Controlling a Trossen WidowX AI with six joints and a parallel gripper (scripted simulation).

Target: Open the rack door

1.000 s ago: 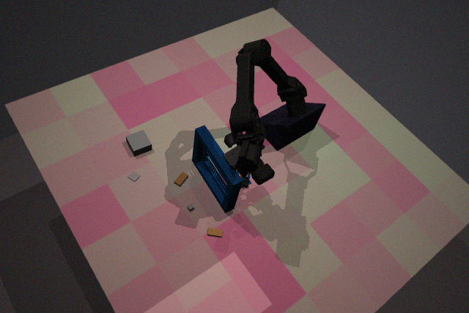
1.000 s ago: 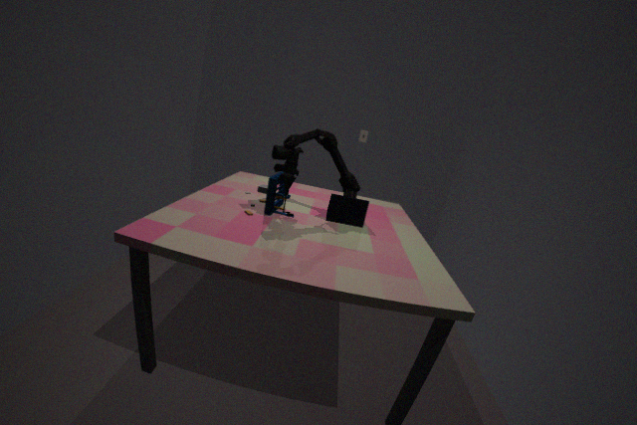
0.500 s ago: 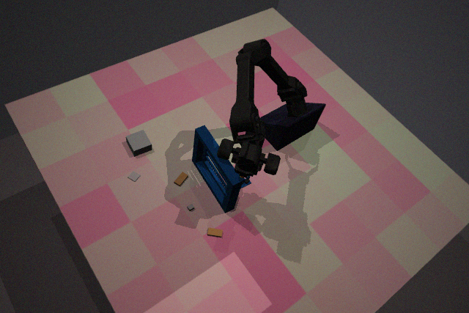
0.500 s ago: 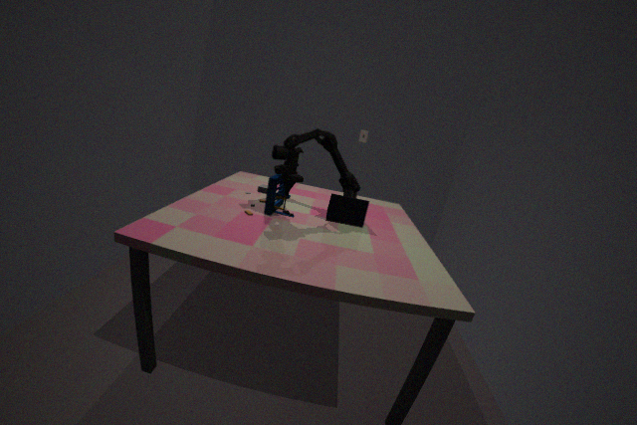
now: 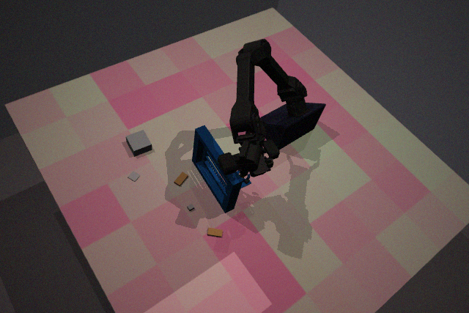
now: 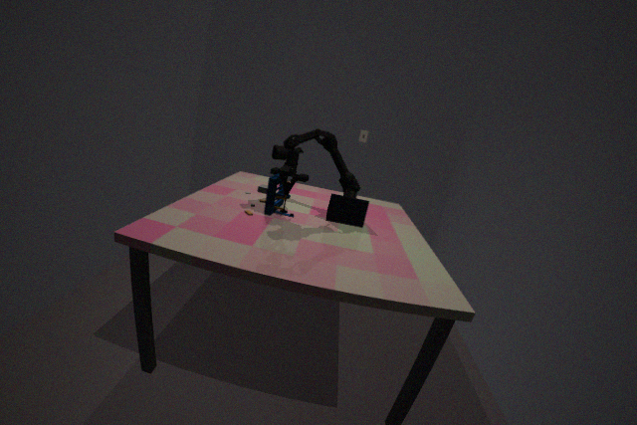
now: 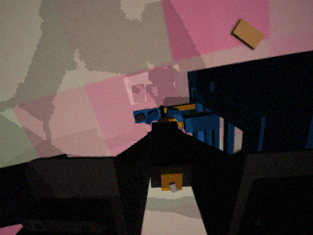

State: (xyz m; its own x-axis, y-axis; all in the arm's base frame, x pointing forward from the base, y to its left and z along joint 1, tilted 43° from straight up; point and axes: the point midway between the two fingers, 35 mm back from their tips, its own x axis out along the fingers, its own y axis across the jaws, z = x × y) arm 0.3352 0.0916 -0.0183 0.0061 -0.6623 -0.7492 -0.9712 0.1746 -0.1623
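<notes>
Upright handle (image 7: 171,181) of the rack door sits in the jaws, which are drawn in fairly narrow and pinch its sides, stopped short of fully shut by its width. Gripping across it like this presumably lets the squeeze free the catch and the wrist twist it. Seen from the wrist, the blue frame (image 5: 212,144) (image 6: 271,194) (image 7: 259,73) slants off toward two o'clock, so the quarter turn looks under way or done; how far it has gone I cannot tell. The door appears close to the frame, its exact angle hidden by the arm (image 5: 245,82) (image 6: 334,152).

Seen from above, the pedestal (image 5: 292,129) (image 6: 346,209) lies at two o'clock from the frame, giving the arm room to reach over and down. On the tabletop (image 5: 163,105) (image 6: 205,245) (image 7: 108,113), a grey box (image 5: 138,141) rests at ten o'clock and an orange block (image 5: 215,232) (image 6: 249,212) (image 7: 246,34) at six, both apart from the frame. Swinging next calls for a curved pull with the grip kept firm.
</notes>
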